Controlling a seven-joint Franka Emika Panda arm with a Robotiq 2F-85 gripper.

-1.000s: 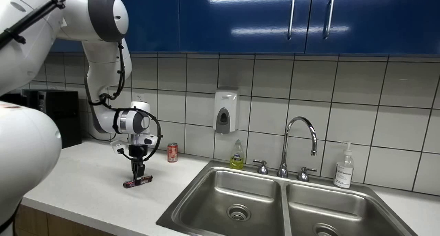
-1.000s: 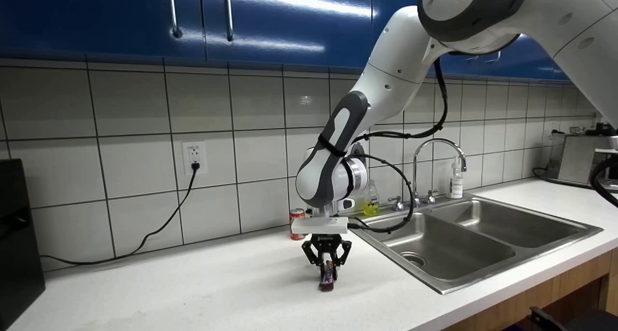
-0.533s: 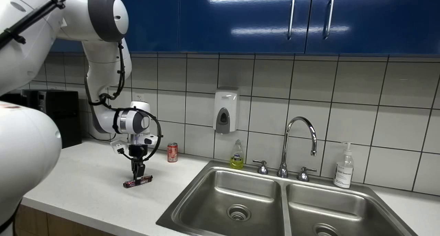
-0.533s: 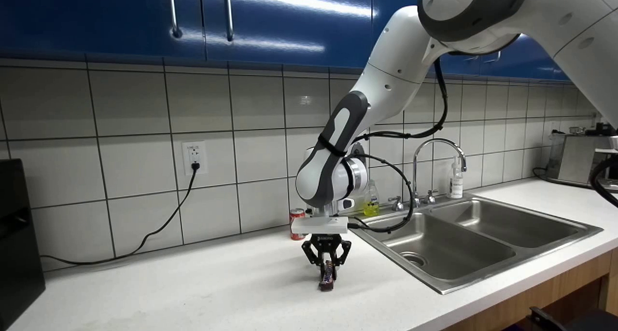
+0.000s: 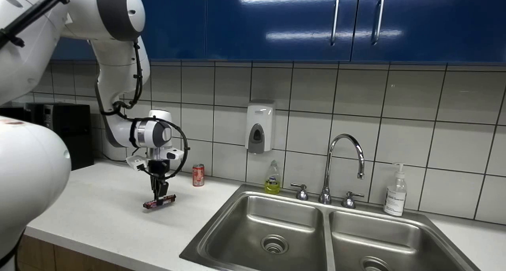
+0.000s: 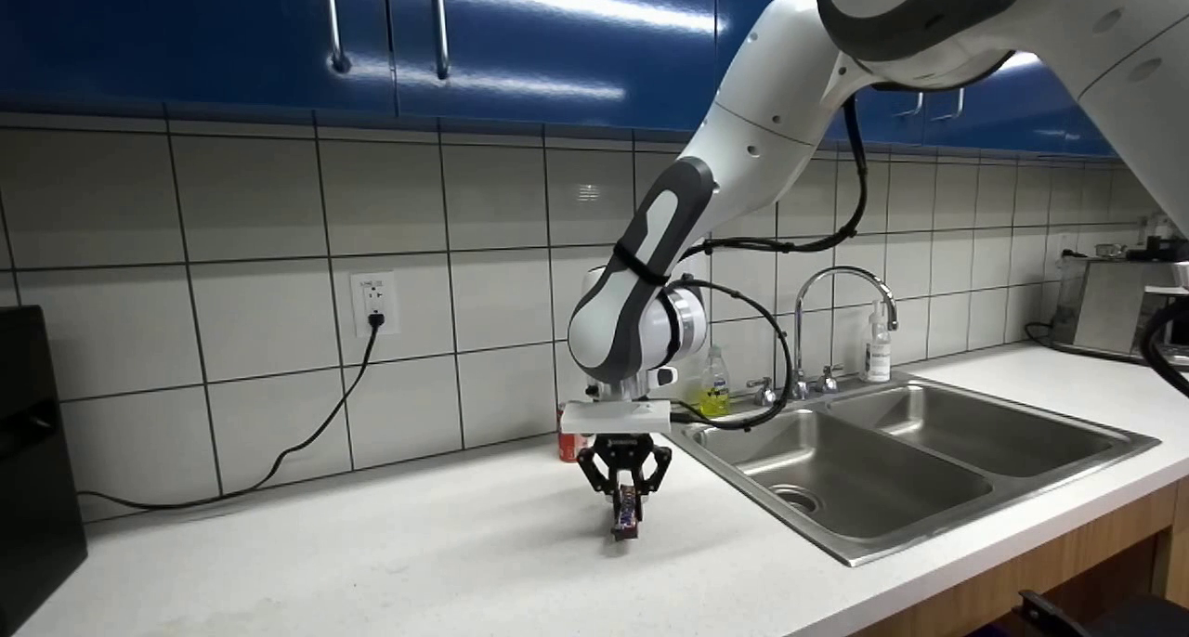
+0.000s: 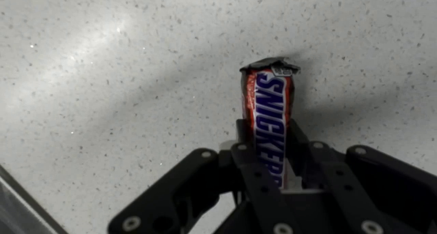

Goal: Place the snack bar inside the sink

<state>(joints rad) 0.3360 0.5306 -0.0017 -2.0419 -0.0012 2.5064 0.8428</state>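
Observation:
The snack bar (image 7: pixel 269 101) is in a dark red wrapper with blue and white lettering. My gripper (image 7: pixel 267 135) is shut on it across the middle, one finger on each side. In both exterior views the bar (image 5: pixel 169 200) (image 6: pixel 626 516) is held level, a little above the white counter with a shadow below. The gripper (image 5: pixel 159 198) (image 6: pixel 627 502) points straight down. The steel sink has two basins; the left-hand basin (image 5: pixel 237 239) is the nearer one to the gripper and also shows in an exterior view (image 6: pixel 873 488). A sink edge (image 7: pixel 27 206) shows low in the wrist view.
A small red can (image 5: pixel 198 175) stands behind the gripper near the wall. A dish soap bottle (image 5: pixel 272 178), chrome faucet (image 5: pixel 330 164) and pump bottle (image 5: pixel 395 196) stand along the sink's back. A black appliance (image 5: pixel 71 132) is at the far end. Blue cabinets (image 5: pixel 276 22) hang above.
The gripper has risen slightly, carrying the snack bar up off the counter where it rested before. The arm links have shifted up a little. Sink and other objects have not moved.

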